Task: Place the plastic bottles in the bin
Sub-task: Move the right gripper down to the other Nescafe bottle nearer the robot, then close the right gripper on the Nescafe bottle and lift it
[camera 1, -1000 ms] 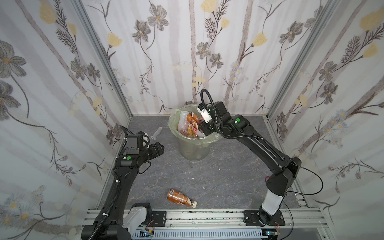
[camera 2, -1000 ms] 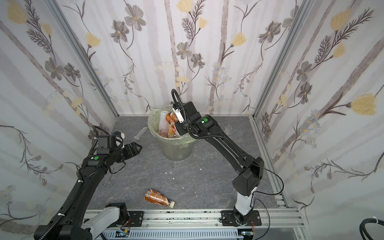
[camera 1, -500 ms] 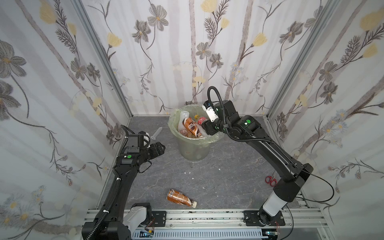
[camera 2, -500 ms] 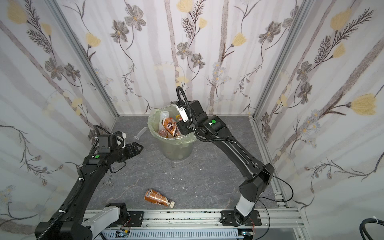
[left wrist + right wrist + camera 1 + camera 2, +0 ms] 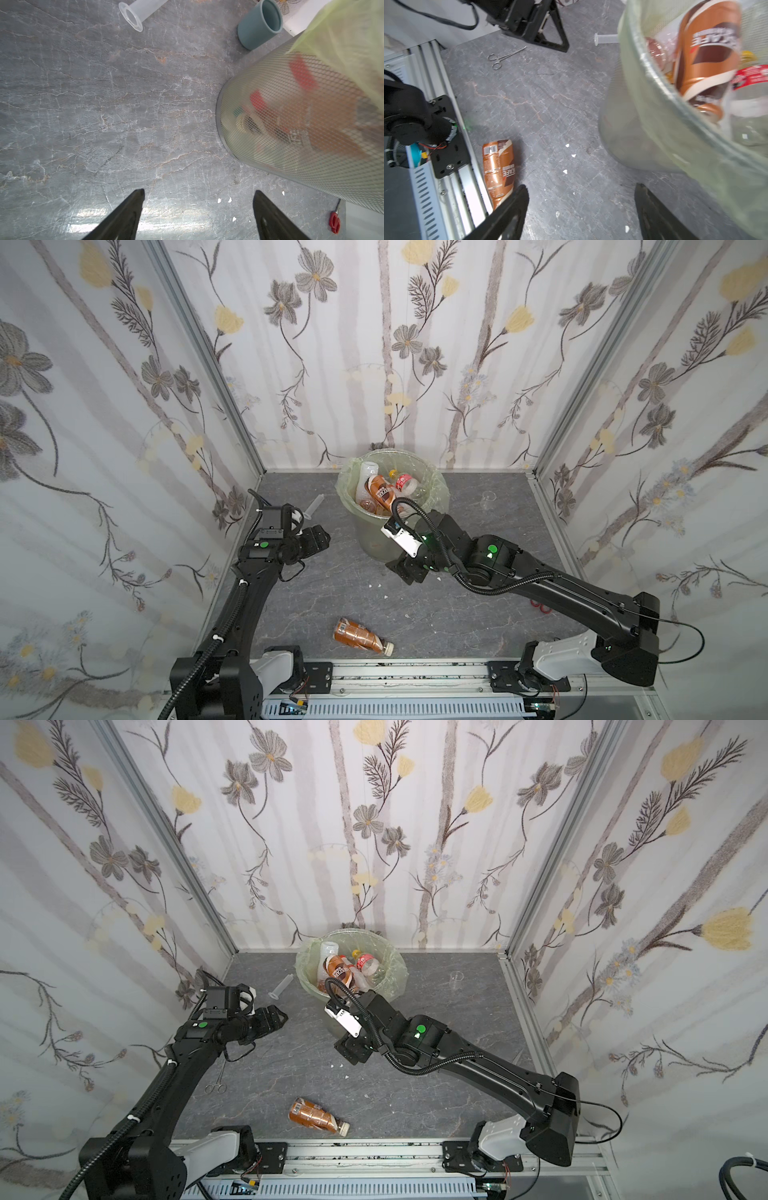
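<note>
Most bottles (image 5: 380,494) sit inside the bin (image 5: 368,533), one copper-brown bottle (image 5: 359,635), seemingly the last, lies well apart from it, and we see the left gripper (image 5: 198,192) and right gripper (image 5: 581,187) spread wide, empty.

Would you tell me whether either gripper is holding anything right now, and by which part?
Nothing is held: the left gripper and right gripper both stand open and empty.
</note>
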Tool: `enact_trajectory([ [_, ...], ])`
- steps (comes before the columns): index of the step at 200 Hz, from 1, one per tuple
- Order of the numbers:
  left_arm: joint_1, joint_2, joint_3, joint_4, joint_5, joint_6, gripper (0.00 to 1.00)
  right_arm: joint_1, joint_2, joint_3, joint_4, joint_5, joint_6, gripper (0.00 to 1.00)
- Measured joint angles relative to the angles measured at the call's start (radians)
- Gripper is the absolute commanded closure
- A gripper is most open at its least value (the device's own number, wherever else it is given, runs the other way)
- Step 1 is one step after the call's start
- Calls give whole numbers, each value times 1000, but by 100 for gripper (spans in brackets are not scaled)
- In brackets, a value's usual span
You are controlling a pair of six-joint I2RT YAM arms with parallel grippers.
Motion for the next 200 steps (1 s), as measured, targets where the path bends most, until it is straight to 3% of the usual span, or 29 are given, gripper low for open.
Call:
enact_trajectory([
  [92, 0, 26, -35, 77, -96, -39, 12, 262, 252, -121, 122, -56, 81, 17],
  [200, 2, 17, -58, 153, -175, -56, 7, 312, 414, -146, 214, -138, 141, 25],
])
